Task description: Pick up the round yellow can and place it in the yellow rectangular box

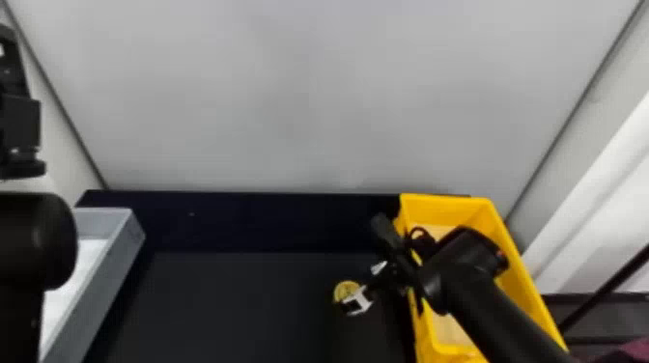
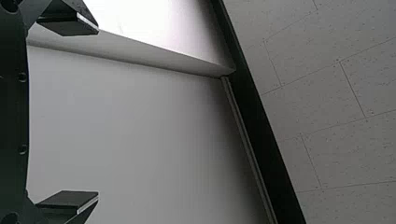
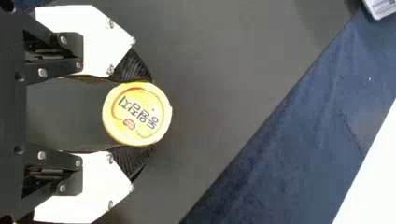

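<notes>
Right hand around upright can

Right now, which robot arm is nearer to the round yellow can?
Right: its tool has fingers on both sides of the can. The left arm is well away, at the head view's left edge.

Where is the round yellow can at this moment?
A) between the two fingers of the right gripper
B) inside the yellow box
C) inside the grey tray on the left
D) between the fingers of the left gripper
A: the round yellow can sits between the two fingers of the right gripper, outside the yellow box.
</notes>
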Robot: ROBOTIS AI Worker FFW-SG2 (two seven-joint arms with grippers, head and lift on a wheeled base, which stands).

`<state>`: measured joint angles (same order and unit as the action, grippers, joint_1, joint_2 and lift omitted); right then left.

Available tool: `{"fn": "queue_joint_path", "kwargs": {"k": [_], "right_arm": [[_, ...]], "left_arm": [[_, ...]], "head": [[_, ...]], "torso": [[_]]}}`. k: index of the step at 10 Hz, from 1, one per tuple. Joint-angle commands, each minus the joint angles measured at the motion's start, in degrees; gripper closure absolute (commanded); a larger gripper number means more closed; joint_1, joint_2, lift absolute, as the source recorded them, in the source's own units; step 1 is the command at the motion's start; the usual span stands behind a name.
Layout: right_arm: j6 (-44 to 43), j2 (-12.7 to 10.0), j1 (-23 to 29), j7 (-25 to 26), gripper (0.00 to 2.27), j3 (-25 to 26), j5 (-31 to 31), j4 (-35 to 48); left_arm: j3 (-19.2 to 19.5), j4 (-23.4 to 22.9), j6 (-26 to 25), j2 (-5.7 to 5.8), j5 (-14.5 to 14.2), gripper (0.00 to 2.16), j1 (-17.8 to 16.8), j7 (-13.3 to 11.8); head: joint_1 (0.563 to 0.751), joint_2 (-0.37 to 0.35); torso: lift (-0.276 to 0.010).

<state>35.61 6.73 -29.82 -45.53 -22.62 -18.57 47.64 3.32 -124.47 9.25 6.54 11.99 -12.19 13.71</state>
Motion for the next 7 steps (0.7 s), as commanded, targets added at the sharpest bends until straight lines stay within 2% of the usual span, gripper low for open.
{"fn": "queue_joint_path", "kwargs": {"k": [1, 4, 7], "right_arm": [[6.87, 0.92, 2.75, -1.78, 0.68, 1.86, -2.45, 10.81], [15.92, 2.85, 5.21, -7.14, 0.68, 6.88, -11.06, 26.71], [20.06, 3.99, 4.94, -8.63, 0.68, 12.5, -15.2, 34.54]], "left_arm": [[0.38, -0.25, -0.11, 0.32, -0.3, 0.05, 0.5, 0.01], [0.29, -0.33, -0.46, 0.32, -0.39, 0.05, 0.76, 0.01], [0.02, -0.42, -0.82, 0.49, -0.47, 0.05, 0.68, -0.08]], "head": [[0.694, -0.056], [0.694, -0.056], [0.694, -0.056]], "torso": [[0.0], [0.0], [0.0]]}}
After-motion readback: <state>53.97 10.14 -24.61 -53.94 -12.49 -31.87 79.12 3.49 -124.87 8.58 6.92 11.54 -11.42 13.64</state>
